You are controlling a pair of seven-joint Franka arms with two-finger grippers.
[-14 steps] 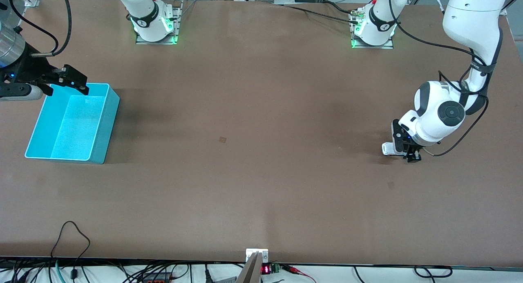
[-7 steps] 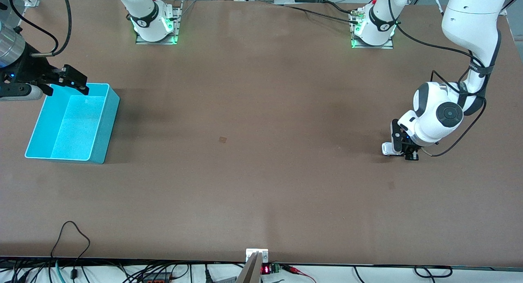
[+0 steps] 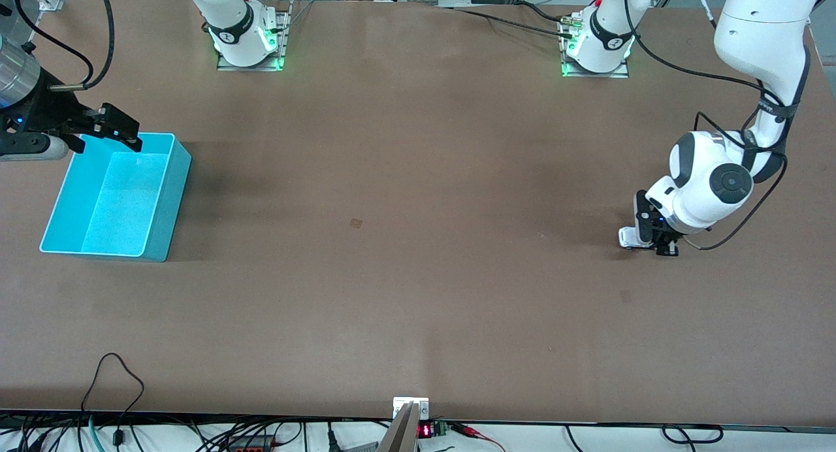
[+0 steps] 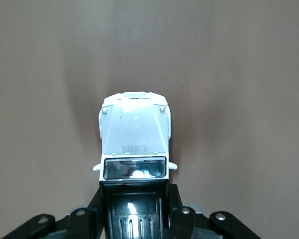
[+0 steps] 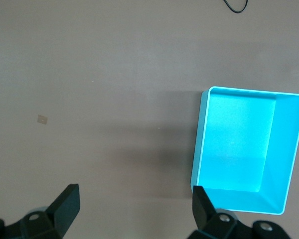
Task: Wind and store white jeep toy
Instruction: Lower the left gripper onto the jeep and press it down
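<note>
The white jeep toy [image 4: 134,137] has a black roof panel and rests on the brown table near the left arm's end [image 3: 628,237]. My left gripper [image 3: 653,243] is down at the table and shut on the jeep's rear, its black fingers [image 4: 177,209] pressed to both sides of the roof [image 4: 134,199]. My right gripper [image 3: 108,129] is open and empty, waiting up over the rim of the cyan bin [image 3: 157,137] at the right arm's end. The bin also shows in the right wrist view [image 5: 239,149], where the open fingers [image 5: 65,199] frame bare table.
The cyan bin holds nothing. A small brown patch [image 3: 356,223] lies mid-table. Cables and a small display [image 3: 424,430] sit along the table edge nearest the front camera.
My left gripper slid the jeep a little toward the left arm's end. The right arm has not moved.
</note>
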